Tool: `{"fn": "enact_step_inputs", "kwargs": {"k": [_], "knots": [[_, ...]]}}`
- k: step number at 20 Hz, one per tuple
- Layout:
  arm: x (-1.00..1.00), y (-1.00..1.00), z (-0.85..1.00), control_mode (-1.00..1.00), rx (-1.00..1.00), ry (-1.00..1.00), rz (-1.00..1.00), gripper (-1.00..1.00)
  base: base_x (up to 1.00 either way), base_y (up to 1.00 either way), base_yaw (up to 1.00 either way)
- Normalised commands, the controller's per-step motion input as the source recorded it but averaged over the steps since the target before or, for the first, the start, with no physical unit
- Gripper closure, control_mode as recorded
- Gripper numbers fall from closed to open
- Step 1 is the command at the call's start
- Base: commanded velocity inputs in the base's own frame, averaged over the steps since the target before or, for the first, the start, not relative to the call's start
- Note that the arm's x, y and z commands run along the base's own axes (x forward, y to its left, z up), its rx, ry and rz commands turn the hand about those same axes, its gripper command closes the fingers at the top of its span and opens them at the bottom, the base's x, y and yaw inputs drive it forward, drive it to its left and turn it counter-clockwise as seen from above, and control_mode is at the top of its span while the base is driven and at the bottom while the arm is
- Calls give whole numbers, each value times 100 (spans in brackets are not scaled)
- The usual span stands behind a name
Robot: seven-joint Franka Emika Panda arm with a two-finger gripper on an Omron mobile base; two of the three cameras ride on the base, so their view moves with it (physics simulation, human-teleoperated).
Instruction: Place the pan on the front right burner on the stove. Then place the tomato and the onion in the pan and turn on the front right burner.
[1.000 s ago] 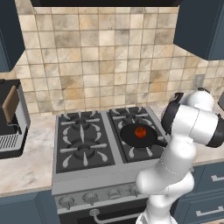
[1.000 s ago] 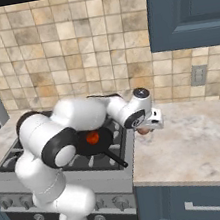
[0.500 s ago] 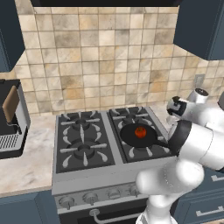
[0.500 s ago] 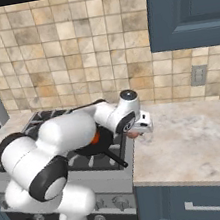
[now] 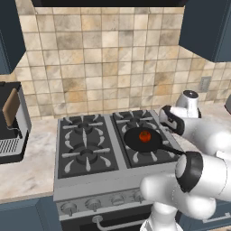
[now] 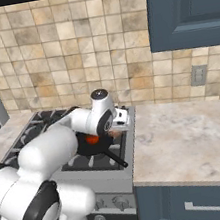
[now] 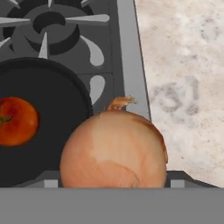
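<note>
Tan onion [image 7: 113, 148] gripped in the fingers [image 6: 119, 125] beside pan [image 7: 43, 127] holding tomato [image 7: 16, 121].

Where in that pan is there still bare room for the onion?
The tomato sits roughly mid-pan, so dark floor lies bare all round it, broadest toward the rim nearest the stove's right edge. The onion sits in the tool beside that rim. The marble counter to the right is also bare. It is crowded only at the tomato.
</note>
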Motion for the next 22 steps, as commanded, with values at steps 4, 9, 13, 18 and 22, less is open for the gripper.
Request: {"fn": "enact_step_inputs", "kwargs": {"k": [4, 9, 13, 18, 22], "knots": [[-3, 75, 12, -100, -6, 0, 0, 100, 0, 0, 0], [-3, 76, 3, -100, -3, 0, 0, 100, 0, 0, 0], [0, 65, 4, -100, 0, -1, 0, 100, 0, 0, 0], [0, 34, 9, -100, 3, -8, -2, 100, 0, 0, 0], [0, 13, 0, -100, 6, -3, -4, 100, 0, 0, 0]]}}
